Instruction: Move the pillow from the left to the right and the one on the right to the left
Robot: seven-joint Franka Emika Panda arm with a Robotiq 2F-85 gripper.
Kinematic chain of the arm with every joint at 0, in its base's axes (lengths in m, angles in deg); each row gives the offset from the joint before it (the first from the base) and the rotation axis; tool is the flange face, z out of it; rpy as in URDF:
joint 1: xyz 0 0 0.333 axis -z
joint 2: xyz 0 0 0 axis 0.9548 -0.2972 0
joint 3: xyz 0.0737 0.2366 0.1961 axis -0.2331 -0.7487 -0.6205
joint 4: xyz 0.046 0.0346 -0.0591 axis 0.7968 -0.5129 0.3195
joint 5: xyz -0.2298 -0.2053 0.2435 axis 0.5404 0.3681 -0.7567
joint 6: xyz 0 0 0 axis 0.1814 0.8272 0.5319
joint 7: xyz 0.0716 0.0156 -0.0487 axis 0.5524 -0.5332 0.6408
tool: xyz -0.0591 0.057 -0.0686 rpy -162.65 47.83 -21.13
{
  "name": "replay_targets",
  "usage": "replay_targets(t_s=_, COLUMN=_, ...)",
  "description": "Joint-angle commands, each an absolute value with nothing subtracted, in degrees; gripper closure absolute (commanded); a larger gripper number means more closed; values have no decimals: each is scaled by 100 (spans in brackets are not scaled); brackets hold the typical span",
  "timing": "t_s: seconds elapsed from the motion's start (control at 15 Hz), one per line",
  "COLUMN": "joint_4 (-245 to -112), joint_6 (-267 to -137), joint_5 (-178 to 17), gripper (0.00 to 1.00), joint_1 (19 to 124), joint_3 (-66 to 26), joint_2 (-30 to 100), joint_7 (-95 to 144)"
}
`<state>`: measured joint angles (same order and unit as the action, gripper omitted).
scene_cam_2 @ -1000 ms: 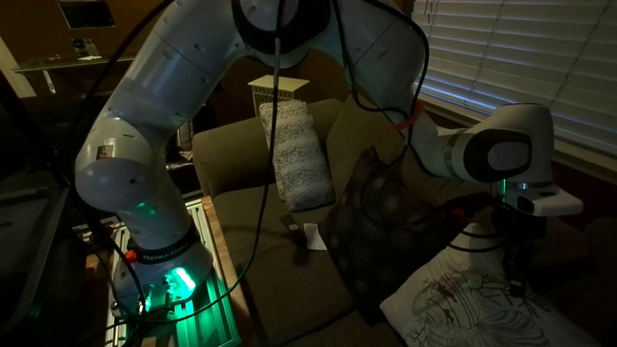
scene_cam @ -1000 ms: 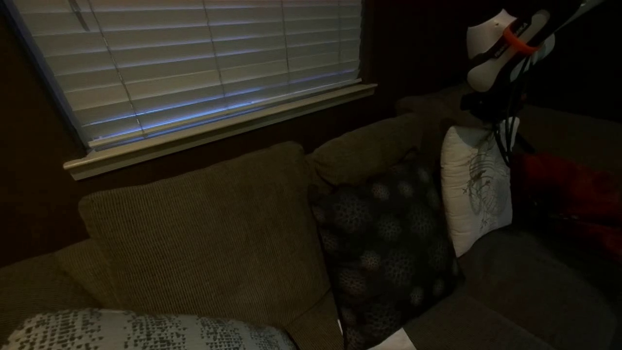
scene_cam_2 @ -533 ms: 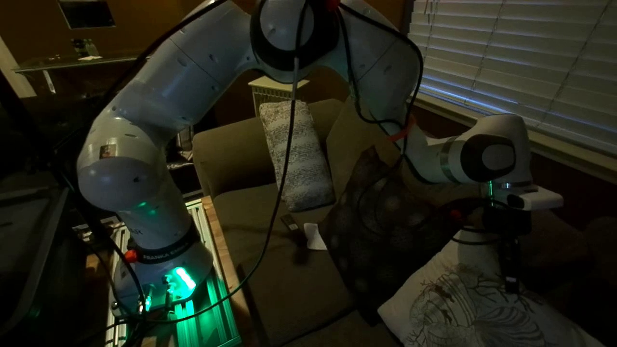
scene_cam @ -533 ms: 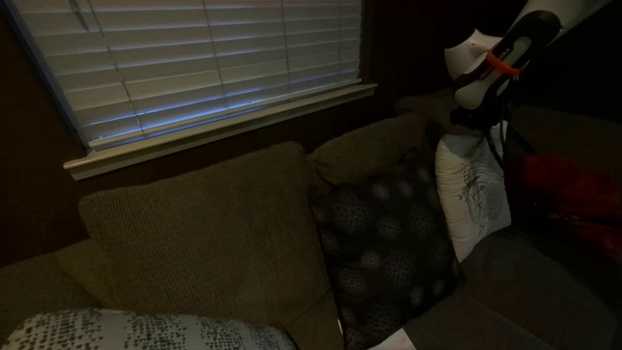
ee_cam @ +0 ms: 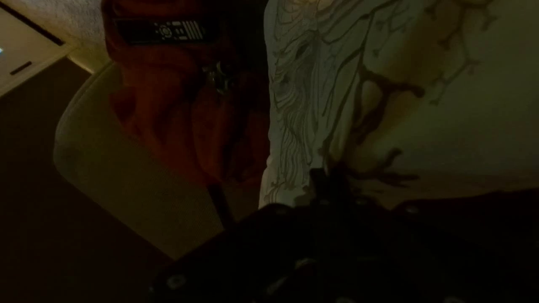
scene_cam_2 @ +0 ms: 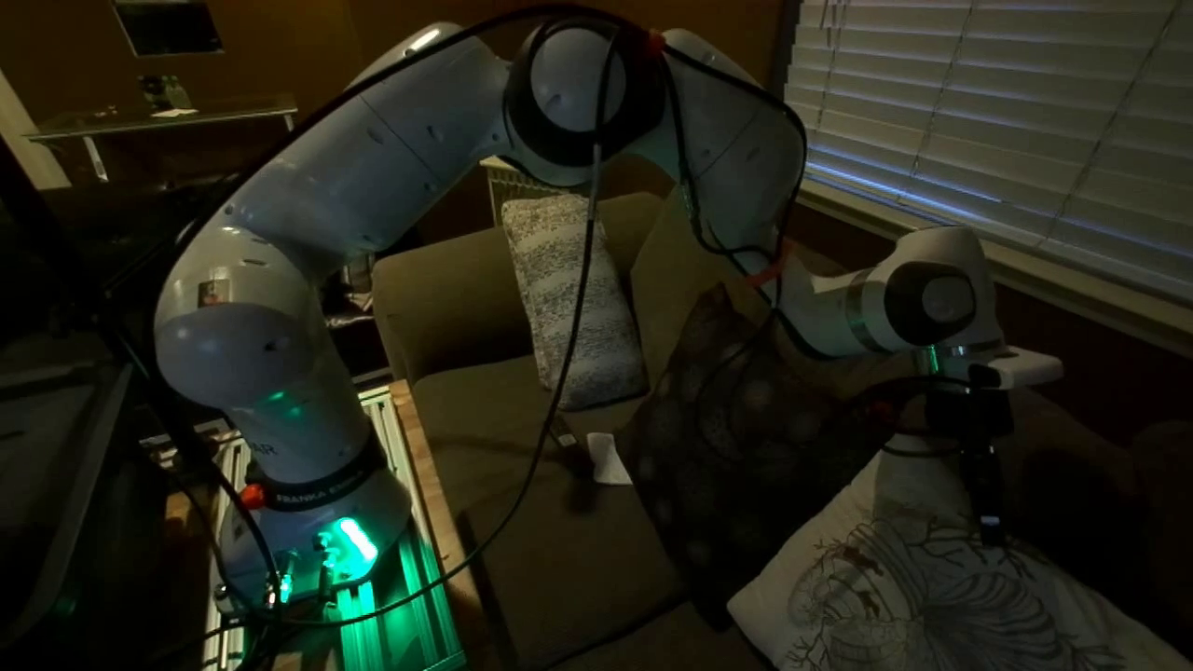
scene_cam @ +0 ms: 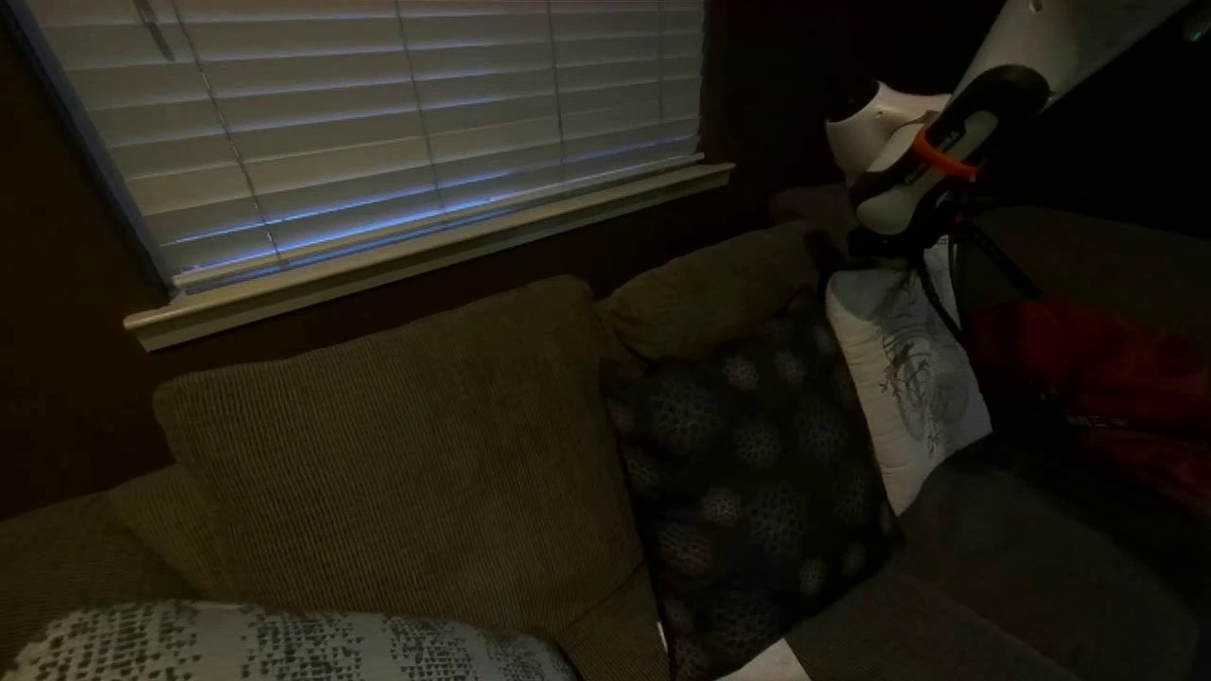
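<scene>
Progress check on the pillow swap, sofa [scene_cam_2: 569,559]. Light poor, wrist feed very dark.

Pincer [scene_cam_2: 991,533]: fingers together, tips against the printed face of the cream floral pillow [scene_cam: 908,397]. The wrist view shows a crease running out from the tips; whether a pinch of the cover is caught between them I cannot tell.

Positions: cream pillow right at the pincer and below it, tilted, one edge apparently meeting the dark dotted pillow [scene_cam: 757,492]. The dark one lies to the left of the pincer in both exterior views, leaning on the sofa back. Beside the pincer, on its left in the wrist view, a crumpled red cloth [ee_cam: 168,105] with a remote control [ee_cam: 168,31] on it. Grey-white patterned pillow [scene_cam_2: 606,321] well apart from the pincer; no part in this job, I judge.

Done, on my reading: dark to the left, cream to the right, which is the order asked for. I take both transfers as made.

Remaining: cream pillow looks unsettled. I would expect to seat it against the sofa back, then bring the pincer clear. Pushing too far could shove the dark one out of place.
</scene>
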<state>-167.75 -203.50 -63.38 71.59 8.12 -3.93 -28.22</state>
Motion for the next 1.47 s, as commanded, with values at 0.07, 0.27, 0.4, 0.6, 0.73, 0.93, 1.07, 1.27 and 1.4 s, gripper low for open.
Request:
replay_targets(t_s=0.07, joint_4=-16283, joint_6=-20105, joint_5=-6021, gripper=71, joint_1=7081, joint_3=827, joint_2=-725, joint_7=-2820)
replay_targets(t_s=0.27, joint_4=-16268, joint_6=-20113, joint_5=-5890, gripper=53, joint_1=7012, joint_3=857, joint_2=-716, joint_7=-2828)
replay_targets(t_s=0.4, joint_4=-16447, joint_6=-20148, joint_5=-5769, gripper=38, joint_1=6918, joint_3=921, joint_2=-543, joint_7=-2872)
replay_targets(t_s=0.6, joint_4=-17121, joint_6=-20453, joint_5=-5383, gripper=16, joint_1=6692, joint_3=1036, joint_2=-9, joint_7=-2574)
replay_targets(t_s=0.73, joint_4=-17729, joint_6=-21063, joint_5=-5072, gripper=4, joint_1=6642, joint_3=988, joint_2=500, joint_7=-2101)
replay_targets(t_s=0.93, joint_4=-18434, joint_6=-21878, joint_5=-4983, gripper=0, joint_1=6664, joint_3=856, joint_2=1259, joint_7=-1500)
replay_targets(t_s=1.07, joint_4=-18947, joint_6=-22175, joint_5=-5207, gripper=0, joint_1=6780, joint_3=623, joint_2=1835, joint_7=-947)
replay_targets(t_s=1.27, joint_4=-19745, joint_6=-22266, joint_5=-5558, gripper=0, joint_1=6977, joint_3=217, joint_2=2732, joint_7=-293)
replay_targets(t_s=1.4, joint_4=-20290, joint_6=-22129, joint_5=-5842, gripper=0, joint_1=7101, joint_3=-81, joint_2=3336, joint_7=85)
